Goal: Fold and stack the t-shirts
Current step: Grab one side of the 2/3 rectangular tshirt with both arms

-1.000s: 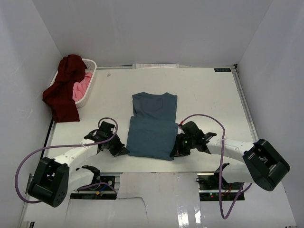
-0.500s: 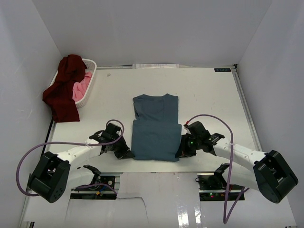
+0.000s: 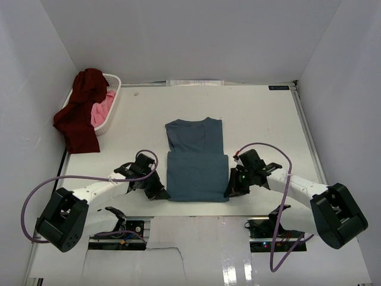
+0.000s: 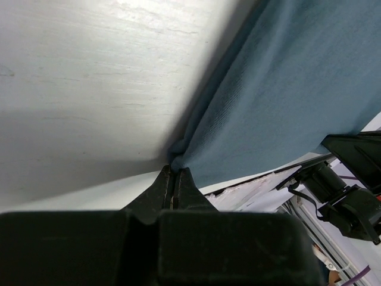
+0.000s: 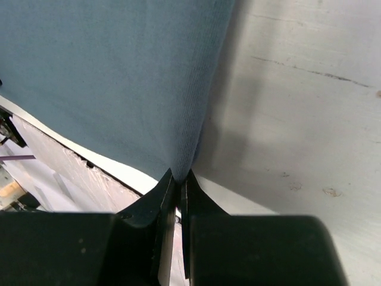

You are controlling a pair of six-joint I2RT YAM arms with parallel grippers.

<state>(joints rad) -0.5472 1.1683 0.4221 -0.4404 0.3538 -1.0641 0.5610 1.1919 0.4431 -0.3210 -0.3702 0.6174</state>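
Jaws are pressing together on both near corners of the teal-blue t-shirt (image 3: 196,170), the left gripper (image 4: 174,171) taking its left corner, the right gripper (image 5: 178,176) its right. The shirt is lying half-folded in the middle of the surface (image 3: 268,119), its near hem stopping short of the front edge. Each pinch seems to be catching only a sliver of cloth, so a corner could be slipping free on the lift, or uneven pulling could be skewing the fold.
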